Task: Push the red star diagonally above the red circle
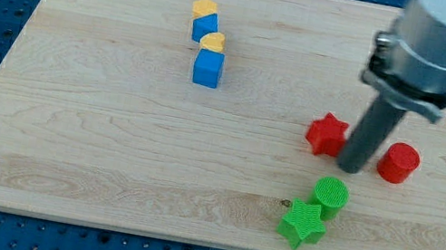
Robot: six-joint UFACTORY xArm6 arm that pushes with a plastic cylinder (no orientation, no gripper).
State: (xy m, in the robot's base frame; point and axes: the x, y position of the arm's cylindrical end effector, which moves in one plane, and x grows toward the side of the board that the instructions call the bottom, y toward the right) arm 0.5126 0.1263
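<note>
Not there yet tbh. Red star (326,133) sat level with red circle (399,162), to the view's left of it, not diagonal. My tip (352,167) wedged between the 2, touching the star. No fingers, just a rod.

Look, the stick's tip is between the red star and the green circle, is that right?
Not quite. My tip sits between the red star and the red circle, not the green one. The green circle lies lower down, beside the green star. The camera view shows it.
</note>
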